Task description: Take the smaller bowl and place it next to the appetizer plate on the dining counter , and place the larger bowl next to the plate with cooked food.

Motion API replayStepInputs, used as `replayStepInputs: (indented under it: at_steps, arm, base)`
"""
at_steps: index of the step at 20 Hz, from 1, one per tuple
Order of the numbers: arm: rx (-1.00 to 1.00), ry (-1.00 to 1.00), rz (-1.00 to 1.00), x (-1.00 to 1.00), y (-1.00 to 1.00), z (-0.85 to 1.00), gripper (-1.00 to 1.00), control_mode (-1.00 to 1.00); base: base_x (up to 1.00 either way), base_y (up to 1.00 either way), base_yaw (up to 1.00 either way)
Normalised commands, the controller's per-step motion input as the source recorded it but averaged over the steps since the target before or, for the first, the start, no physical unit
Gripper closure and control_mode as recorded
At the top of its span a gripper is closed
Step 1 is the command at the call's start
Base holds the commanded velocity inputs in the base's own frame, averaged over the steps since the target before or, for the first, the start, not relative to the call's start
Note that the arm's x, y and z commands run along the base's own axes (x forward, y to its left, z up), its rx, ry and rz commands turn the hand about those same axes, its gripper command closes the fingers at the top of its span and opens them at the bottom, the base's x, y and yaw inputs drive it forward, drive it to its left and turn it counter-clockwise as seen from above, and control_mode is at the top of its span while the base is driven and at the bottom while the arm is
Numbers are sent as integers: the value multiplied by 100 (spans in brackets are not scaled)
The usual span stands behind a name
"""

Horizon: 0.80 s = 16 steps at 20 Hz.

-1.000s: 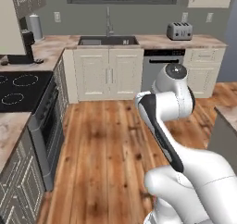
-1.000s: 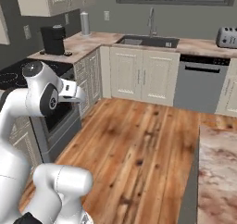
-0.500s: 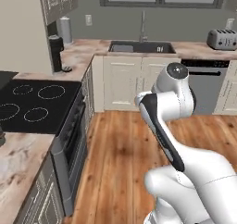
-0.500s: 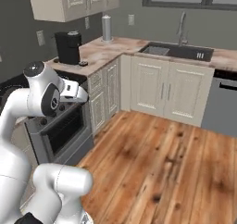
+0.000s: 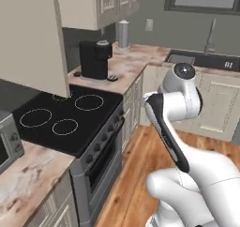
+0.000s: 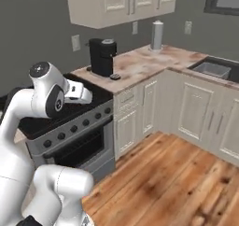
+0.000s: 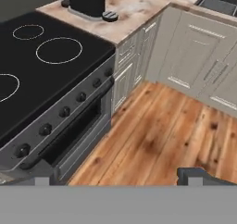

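The smaller bowl, the larger bowl, the appetizer plate, the plate with cooked food and the dining counter are all out of view. My gripper (image 7: 118, 180) is open and empty. Its dark fingertips (image 7: 199, 175) stand far apart at the bottom of the hand view. It hangs over the wooden floor (image 7: 162, 126) in front of the oven. In the right base view the white hand (image 6: 77, 92) is tucked close to the arm, level with the stove's front edge. The folded arm (image 5: 180, 94) rises in the left base view.
A black cooktop (image 5: 65, 118) with a grey oven front (image 7: 69, 135) stands to the left. A black coffee machine (image 6: 103, 57) and a grey cylinder (image 6: 157, 35) sit on the marble corner counter. A sink (image 6: 212, 68) lies to the right. Cabinets (image 5: 103, 5) hang overhead.
The whole picture has swung: the base has turned left, so the stove and coffee machine now sit near and central, and the sink has slid right. The gripper stays open.
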Motion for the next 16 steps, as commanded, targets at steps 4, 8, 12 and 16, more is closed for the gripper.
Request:
replayStepInputs:
  at_steps: [4, 8, 12, 16]
  arm:
    - [0, 0, 0, 0, 0, 0, -100, 100]
    - [0, 0, 0, 0, 0, 0, -100, 100]
    - [0, 0, 0, 0, 0, 0, -100, 100]
    - [0, 0, 0, 0, 0, 0, -100, 100]
  base:
    - [100, 3, 70]
    - [92, 0, 70]
    - [8, 0, 57]
    - [-36, 0, 50]
